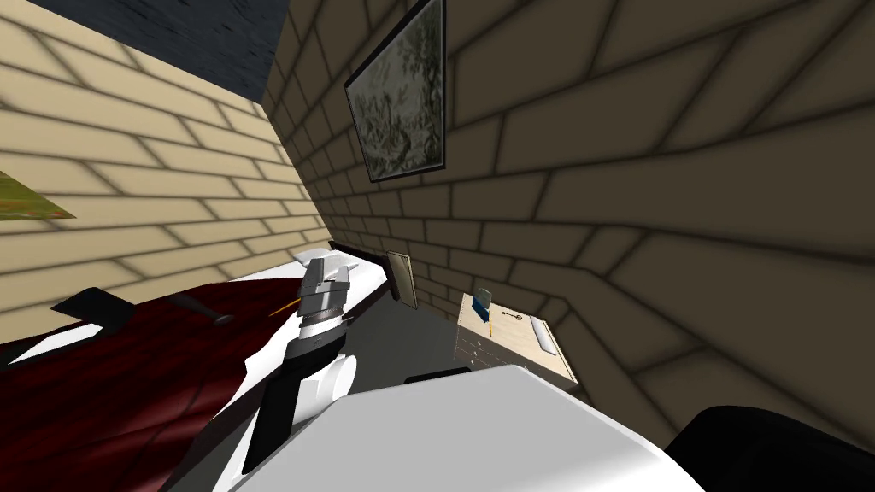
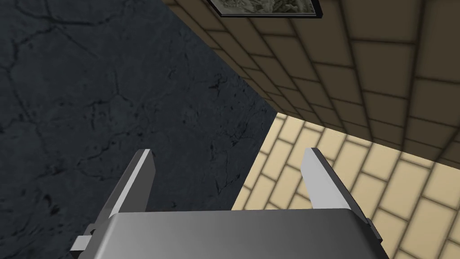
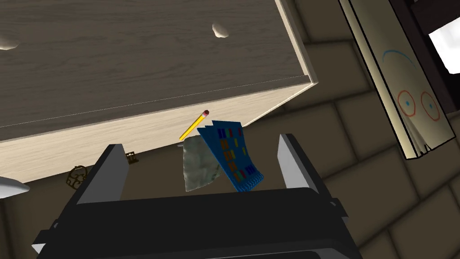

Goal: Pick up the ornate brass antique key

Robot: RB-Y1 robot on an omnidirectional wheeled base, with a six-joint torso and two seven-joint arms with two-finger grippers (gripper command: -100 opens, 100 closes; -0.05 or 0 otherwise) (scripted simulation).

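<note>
Brownish key (image 3: 77, 176), bit pointing toward pencil (image 3: 194, 126)

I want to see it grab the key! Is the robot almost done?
Not yet. Done: the right gripper is turned toward the dresser, open. In hand: nothing; the key lies on the dresser top, partly behind one finger, near the pencil and blue notebook. Left to do: centre on the key, move in, close, lift. The left gripper is open and empty too.

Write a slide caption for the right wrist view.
Right gripper, fingers open, facing a dresser top with key, pencil and blue booklet.
</note>
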